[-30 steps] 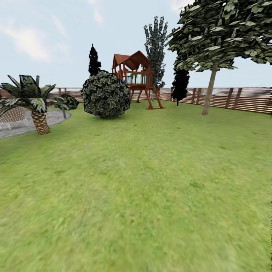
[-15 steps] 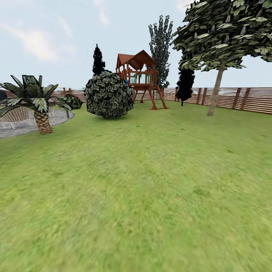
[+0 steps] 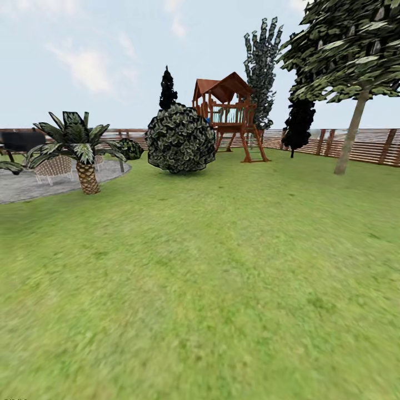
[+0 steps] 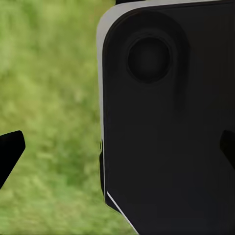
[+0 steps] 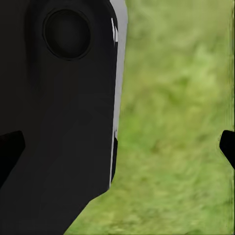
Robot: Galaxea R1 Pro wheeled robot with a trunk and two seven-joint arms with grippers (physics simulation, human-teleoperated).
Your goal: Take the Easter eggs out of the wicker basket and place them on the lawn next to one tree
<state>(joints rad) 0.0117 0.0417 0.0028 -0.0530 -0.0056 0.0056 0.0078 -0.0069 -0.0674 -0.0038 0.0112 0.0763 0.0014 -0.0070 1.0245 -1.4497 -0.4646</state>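
The lawn spreads out ahead of me in the head view. The tree, with its slim pale trunk and dark mottled crown, stands at the far right near the fence. The Easter eggs and the wicker basket are out of view. In the left wrist view, my left gripper is open, its dark fingertips wide apart with nothing between them; grass and a dark robot body panel lie behind. My right gripper is open and empty in the same way over grass.
A short palm stands at the left beside a grey paved patio with a wicker chair. A round bush, a wooden playhouse and near-black conifers line the back. Open grass lies between.
The whole head view has swung left, so the camera has turned. The tree, bush and playhouse sit further right in the picture, and more of the patio shows.
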